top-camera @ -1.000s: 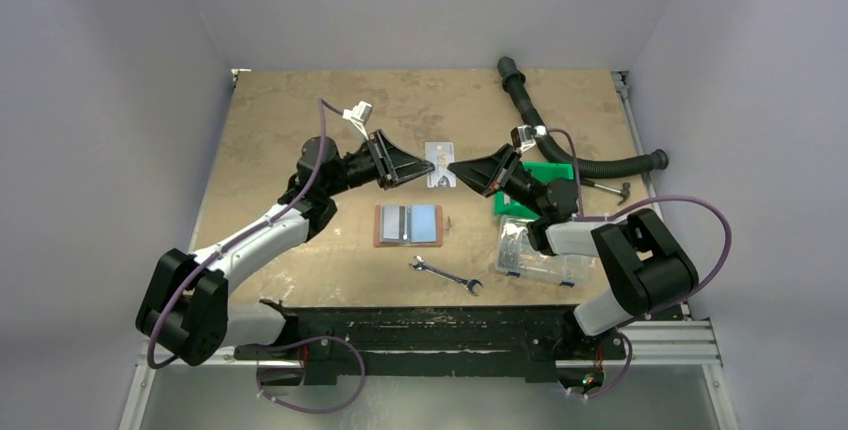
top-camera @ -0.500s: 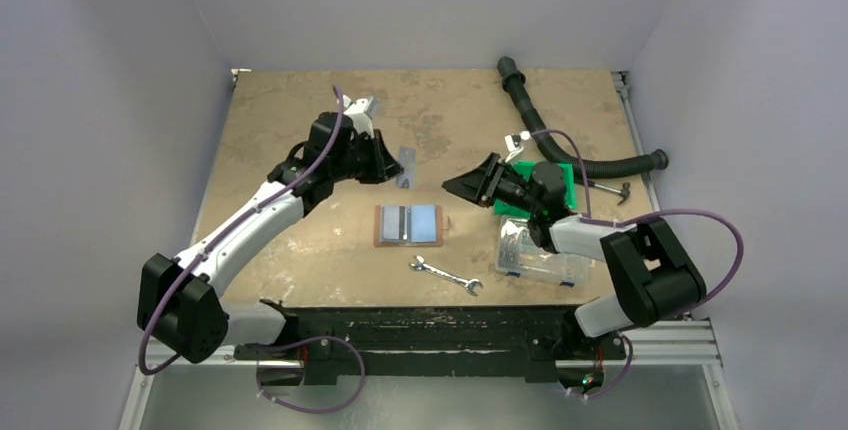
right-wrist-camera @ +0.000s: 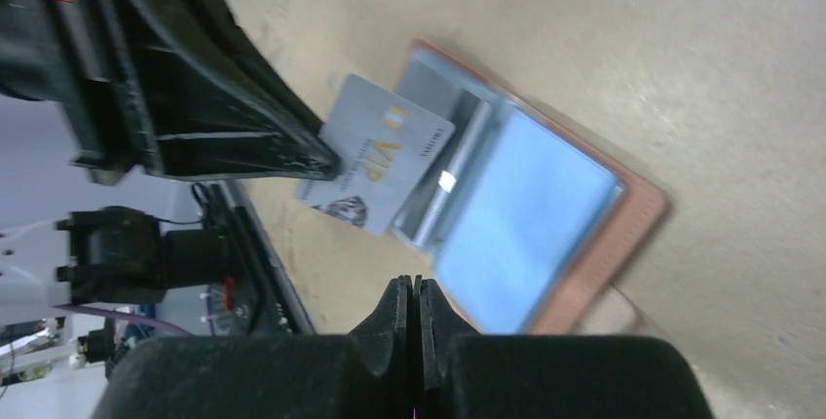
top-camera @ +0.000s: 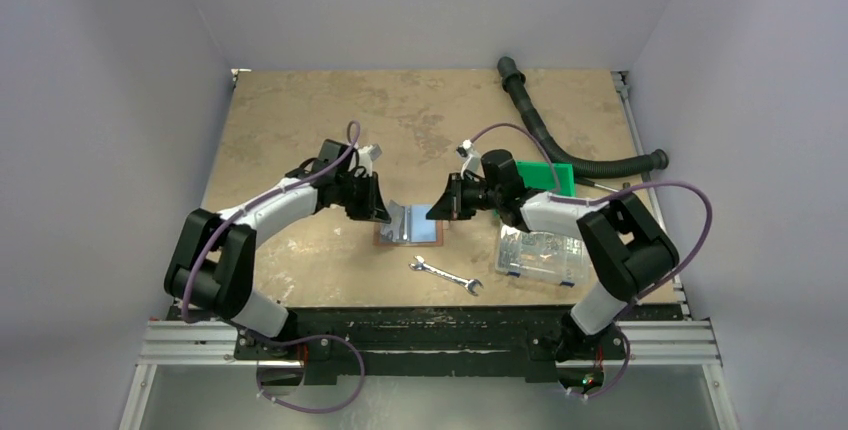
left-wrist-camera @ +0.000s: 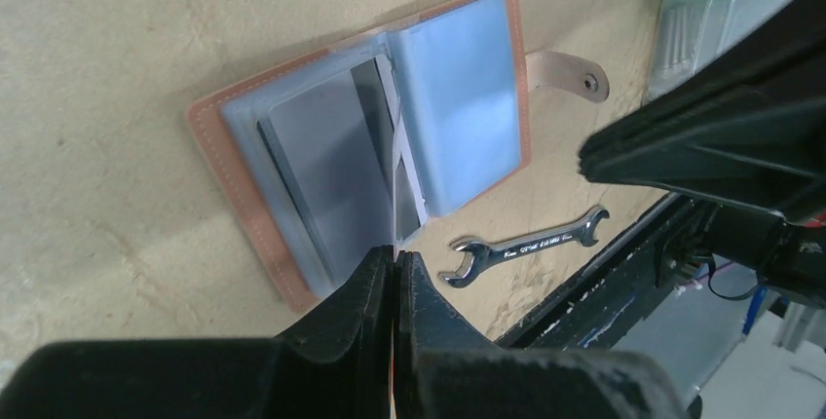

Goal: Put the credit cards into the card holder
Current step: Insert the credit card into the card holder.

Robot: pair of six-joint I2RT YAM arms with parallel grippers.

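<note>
On the tan tabletop (top-camera: 290,140), mid-way: a reddish-brown leather-like bifold card holder (left-wrist-camera: 458,97) lies spread open, light blue inner pockets facing up.
Left tool (left-wrist-camera: 394,261): closed on a thin grey credit card (right-wrist-camera: 378,153) with gold VIP lettering, pinching its edge.
Card position: tilted over the card holder's left half, free edge reaching the middle fold.
Right tool (right-wrist-camera: 416,294): fingers pressed together, nothing between them, over the card holder's right half; contact cannot be told.
Near side: a silver open-ended metal wrench (top-camera: 446,276).
Right side: a clear plastic compartment box (top-camera: 545,255); a green plastic bin (top-camera: 555,175) farther back.
</note>
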